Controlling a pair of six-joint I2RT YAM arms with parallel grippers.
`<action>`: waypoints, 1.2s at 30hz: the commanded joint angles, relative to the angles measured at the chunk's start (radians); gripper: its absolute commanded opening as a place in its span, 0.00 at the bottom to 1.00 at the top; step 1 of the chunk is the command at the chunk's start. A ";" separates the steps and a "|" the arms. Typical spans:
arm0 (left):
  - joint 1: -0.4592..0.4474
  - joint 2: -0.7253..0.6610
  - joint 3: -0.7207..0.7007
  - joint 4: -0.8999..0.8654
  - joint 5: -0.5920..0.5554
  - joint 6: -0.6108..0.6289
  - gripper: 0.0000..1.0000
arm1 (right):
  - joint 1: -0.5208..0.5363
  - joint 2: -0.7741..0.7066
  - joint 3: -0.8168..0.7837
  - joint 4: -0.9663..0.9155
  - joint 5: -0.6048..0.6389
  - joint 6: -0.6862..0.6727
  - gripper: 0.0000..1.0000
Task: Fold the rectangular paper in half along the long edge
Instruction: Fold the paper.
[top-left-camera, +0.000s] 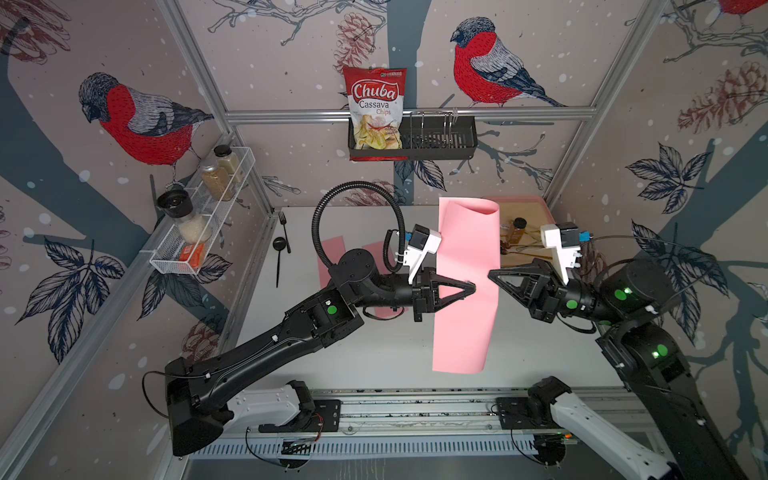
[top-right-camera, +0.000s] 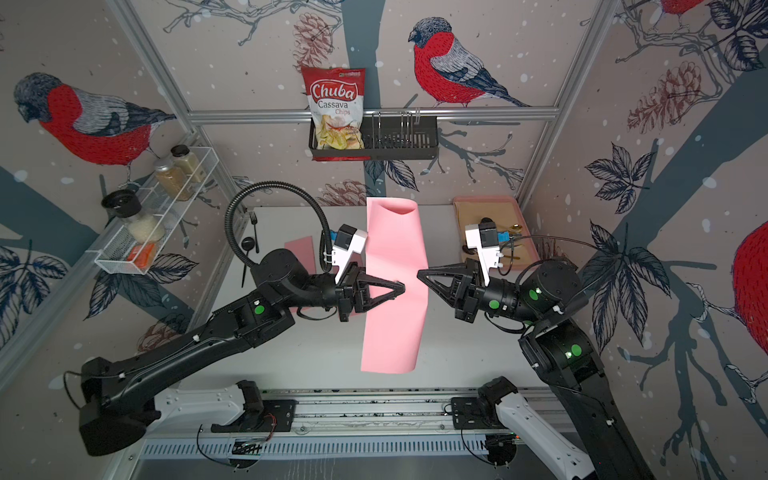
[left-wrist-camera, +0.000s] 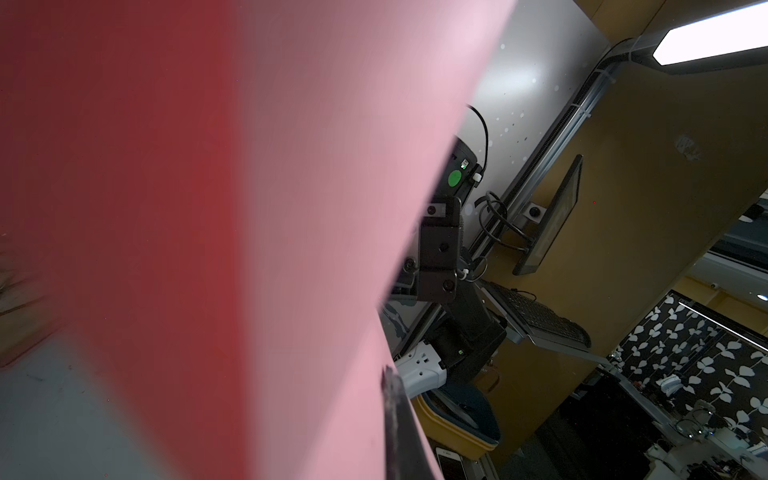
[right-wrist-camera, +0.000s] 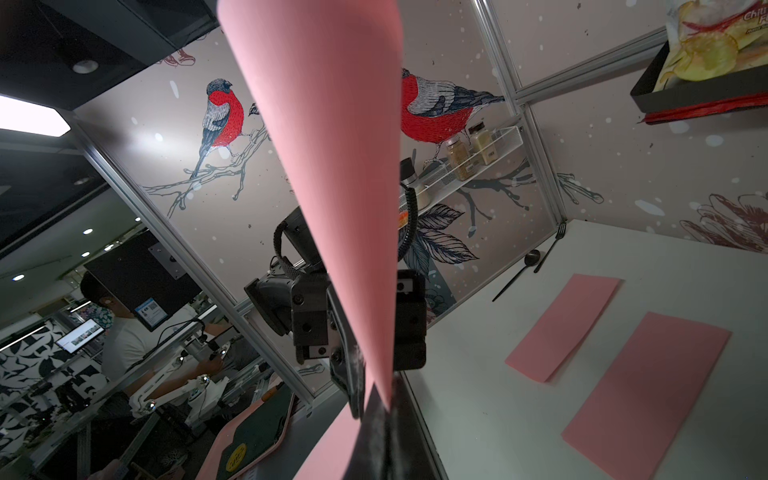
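Observation:
The pink rectangular paper (top-left-camera: 465, 324) hangs in the air above the table, bent lengthwise into a loose loop. The loop's open mouth shows at the far end (top-right-camera: 399, 208). My left gripper (top-left-camera: 471, 286) reaches in from the left across the sheet and is shut on it near its middle. My right gripper (top-left-camera: 492, 275) comes from the right, tip almost facing the left one, and is shut on the paper's right edge. In the left wrist view the paper (left-wrist-camera: 249, 208) fills most of the frame beside one dark finger (left-wrist-camera: 395, 415). In the right wrist view the paper (right-wrist-camera: 332, 124) runs up out of the closed jaws (right-wrist-camera: 384, 401).
Two other pink sheets (right-wrist-camera: 565, 324) (right-wrist-camera: 648, 386) lie flat on the white table (top-left-camera: 374, 349) at the left. A black fork (top-left-camera: 284, 230) and spoon (top-left-camera: 279, 257) lie by the left wall. A tan tray (top-left-camera: 536, 216) with a small bottle (top-left-camera: 517, 230) sits back right. Shelves hang on the walls.

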 joint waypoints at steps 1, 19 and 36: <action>-0.001 -0.011 -0.004 0.066 0.012 0.017 0.00 | 0.000 -0.002 0.007 0.049 0.010 0.010 0.01; -0.004 0.000 -0.007 0.067 0.018 0.007 0.00 | -0.001 0.026 0.033 0.178 0.053 0.063 0.02; -0.012 -0.004 -0.009 0.056 0.014 0.011 0.00 | -0.010 0.059 0.058 0.211 0.060 0.059 0.05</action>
